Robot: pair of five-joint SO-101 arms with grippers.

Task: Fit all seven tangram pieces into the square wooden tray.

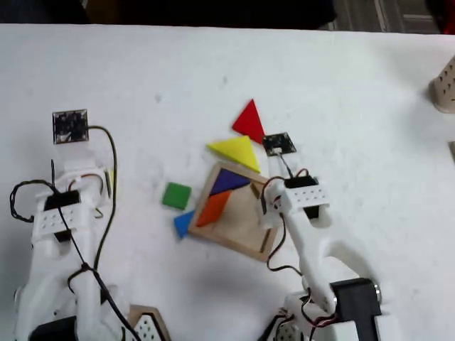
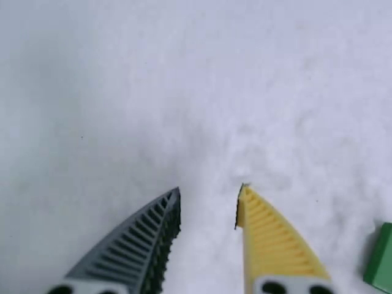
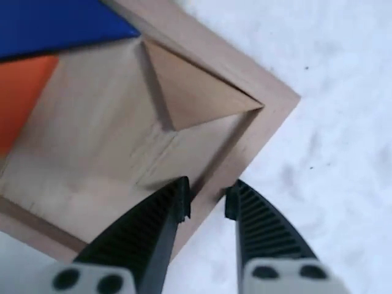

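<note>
Two robot arms stand at a white table (image 1: 355, 92). The right gripper (image 3: 207, 197) hangs over one edge of the square wooden tray (image 1: 242, 217). Its black jaws are narrowly parted with nothing in their grasp, and the tray's rim passes beneath the gap between them. Just beyond the jaws, a plain wood-coloured triangle (image 3: 196, 92) lies tucked in the tray's corner. Farther in, a dark blue piece (image 1: 229, 180) and an orange piece (image 1: 213, 207) lie side by side in the tray.

Four pieces lie outside on the table. A light blue piece (image 1: 183, 222) touches the tray's left corner, and a green square (image 1: 176, 195) lies just beside it. A yellow triangle (image 1: 236, 150) lies near the tray's far corner, with a red triangle (image 1: 249, 121) beyond it.

Well apart from the tray, the left gripper (image 2: 208, 195) hangs over bare table. Its grey and yellow jaws are spread, with nothing between them.
</note>
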